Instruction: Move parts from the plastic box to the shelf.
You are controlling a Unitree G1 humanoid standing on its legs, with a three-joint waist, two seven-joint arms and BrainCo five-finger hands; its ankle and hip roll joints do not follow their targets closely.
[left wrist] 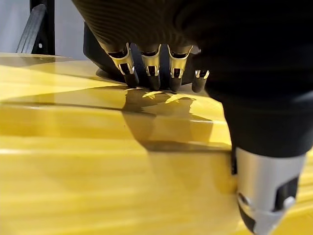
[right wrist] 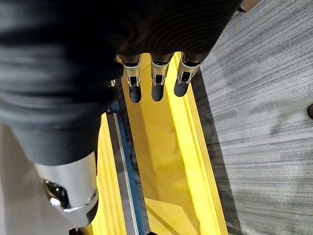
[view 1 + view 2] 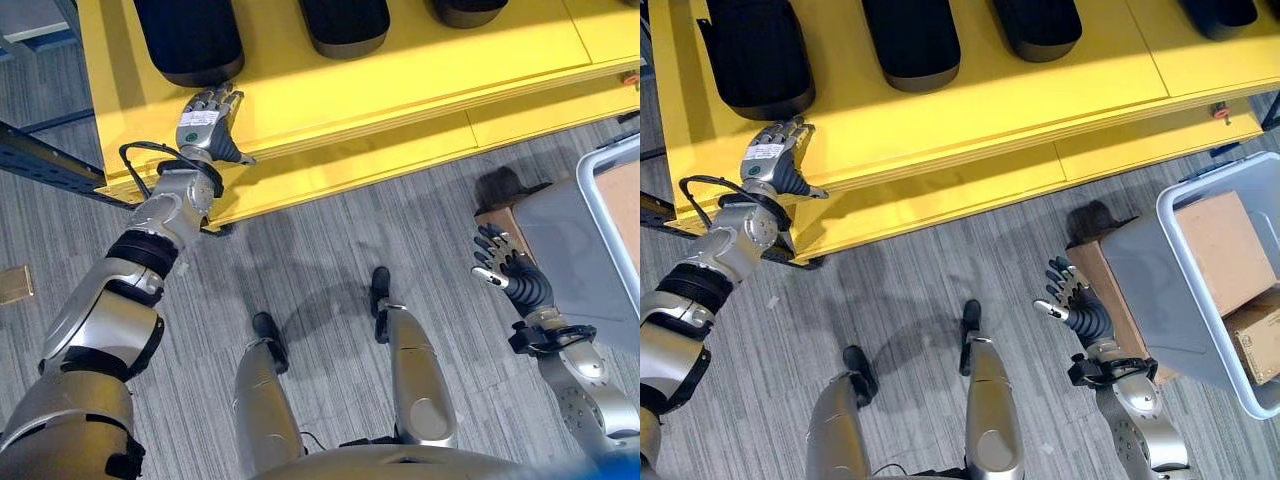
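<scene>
Black parts (image 3: 755, 55) on the yellow shelf (image 3: 970, 110) appear rigid, bulky, best gripped at the sides; left hand (image 3: 775, 160) beside them and right hand (image 3: 1070, 290) near the plastic box (image 3: 1160, 290) both empty, fingers relaxed.

The shelf (image 3: 970, 110) was bright yellow, carrying matte black parts (image 3: 912, 40). The plastic box (image 3: 1160, 290) was pale grey-blue, with plain brown cardboard (image 3: 1225, 250) inside. The floor (image 3: 940, 270) was grey, finely striped carpet.

2 head eyes looking down, wrist cameras close, all sharing yellow shelf (image 3: 400, 90)
</scene>
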